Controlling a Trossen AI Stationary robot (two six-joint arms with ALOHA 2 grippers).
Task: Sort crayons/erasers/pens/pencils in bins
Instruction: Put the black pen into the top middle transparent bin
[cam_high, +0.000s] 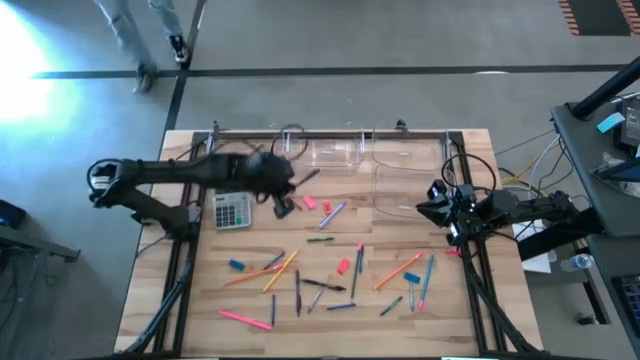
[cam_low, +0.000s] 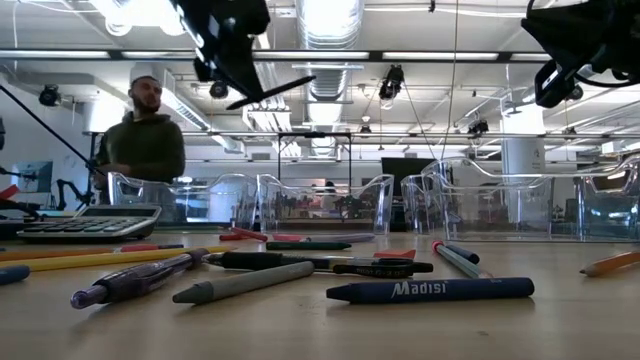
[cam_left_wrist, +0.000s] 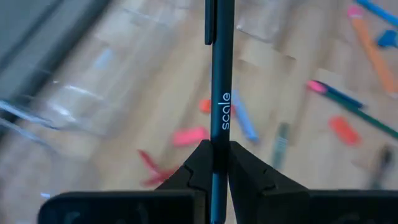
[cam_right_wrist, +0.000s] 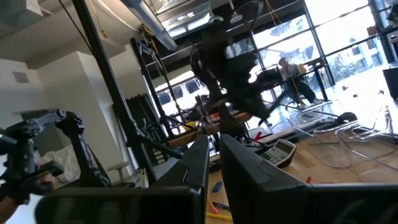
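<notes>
My left gripper (cam_high: 287, 190) hangs high over the table's far left part, near the grey calculator (cam_high: 232, 210), shut on a black pen (cam_left_wrist: 219, 81) printed "scale". In the low view the pen (cam_low: 275, 92) juts from the gripper (cam_low: 238, 85) well above the table. Clear bins (cam_high: 330, 152) (cam_high: 405, 150) (cam_high: 405, 192) stand along the far edge. Pencils (cam_high: 280, 268), pens (cam_high: 297, 290) and erasers (cam_high: 343, 265) lie flat and scattered on the wood. My right gripper (cam_right_wrist: 214, 158) waits shut at the right edge (cam_high: 440, 205), raised, holding nothing. My left gripper pinches the pen's barrel (cam_left_wrist: 217, 152) between its two fingers, just behind the printed word. Most of the pen sticks out ahead of the fingertips, clip end farthest away, and a short piece runs back between the fingers. The pen is lifted clear, slanting a little upward in the low view.
An orange pencil (cam_high: 400, 270), a pink one (cam_high: 245, 318) and blue erasers (cam_high: 237, 265) (cam_high: 412, 278) dot the near half. A blue crayon (cam_low: 430, 290) lies close to the low camera. A person (cam_low: 145, 140) stands beyond the far edge.
</notes>
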